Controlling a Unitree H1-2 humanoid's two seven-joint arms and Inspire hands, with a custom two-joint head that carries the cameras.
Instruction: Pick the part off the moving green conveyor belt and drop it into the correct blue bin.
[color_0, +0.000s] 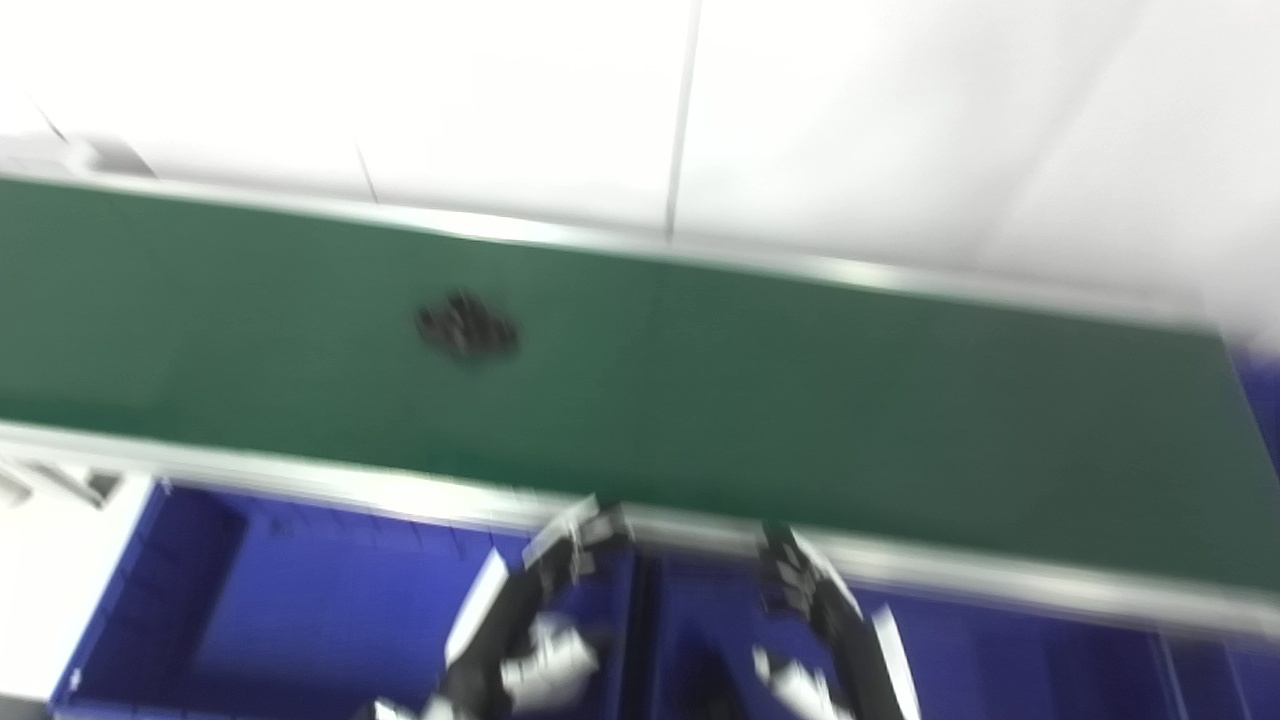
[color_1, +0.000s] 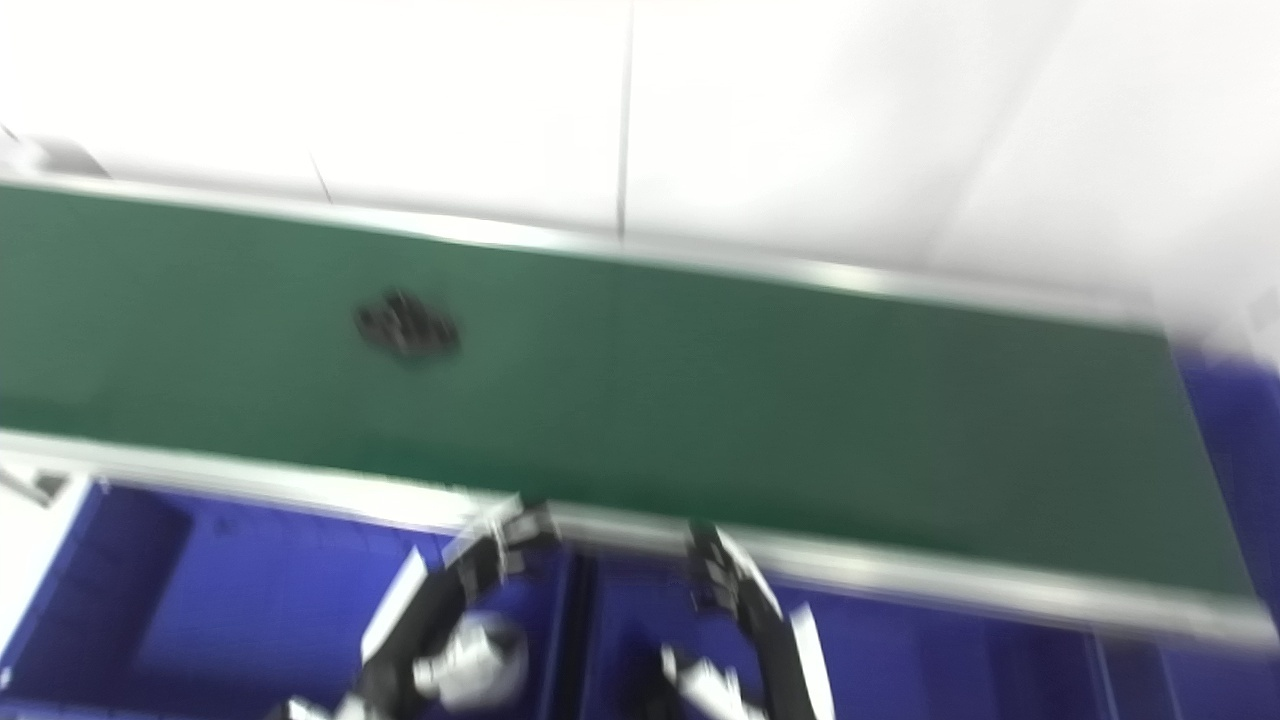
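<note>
The picture is blurred. A small black part (color_0: 466, 326) lies on the green conveyor belt (color_0: 800, 400), left of the middle. My left hand (color_0: 545, 600) and right hand (color_0: 805, 600) hang below the belt's near rail, over the blue bins (color_0: 300, 610), fingers stretched up toward the rail and apart. Neither hand holds anything. The part is well above and left of the left hand. It also shows in the right eye view (color_1: 406, 328).
A metal rail (color_0: 950, 570) edges the belt's near side. A second blue bin (color_0: 1000, 660) lies below the belt on the right. A white wall (color_0: 700, 100) stands behind the belt. A white surface (color_0: 50, 560) is at lower left.
</note>
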